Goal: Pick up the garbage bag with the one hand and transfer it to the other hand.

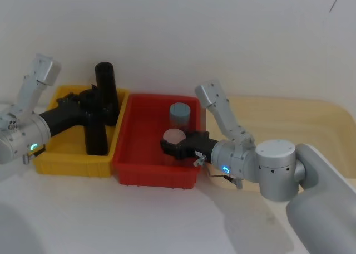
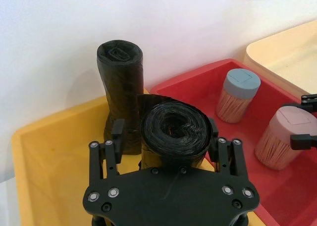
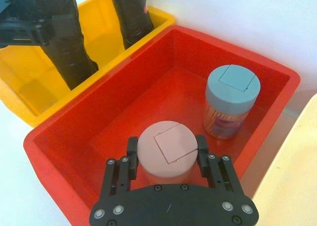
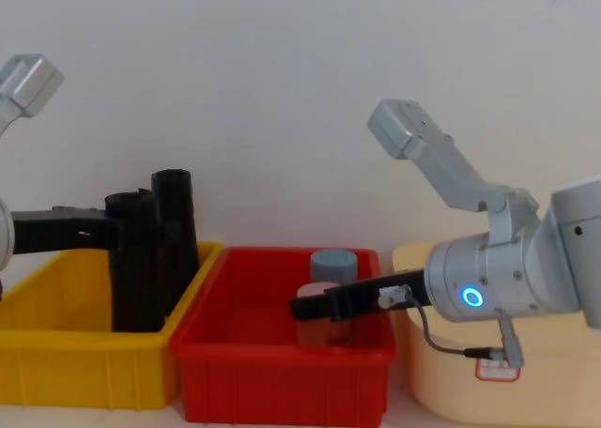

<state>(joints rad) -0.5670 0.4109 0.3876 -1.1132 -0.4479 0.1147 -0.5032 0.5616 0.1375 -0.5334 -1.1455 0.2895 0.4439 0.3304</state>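
Garbage bag: black roll, upright inside yellow bin, long axis vertical. Left gripper: over same bin, clamped on roll's sides. Right gripper: past bin's right wall, closed round pink-lidded jar; likely must release first.

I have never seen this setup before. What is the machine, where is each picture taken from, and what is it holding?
It is a robot with two arms, each ending in a black gripper. One picture looks down from its head, one looks across from its chest, and one comes from each wrist. A yellow bin holds two upright black rolls. The left gripper straddles the nearer one, the garbage bag, with the second roll behind it. A red bin holds two jars. The right gripper straddles the pink-lidded jar, with the blue-lidded jar beyond. I cannot tell whether either grip is closed.
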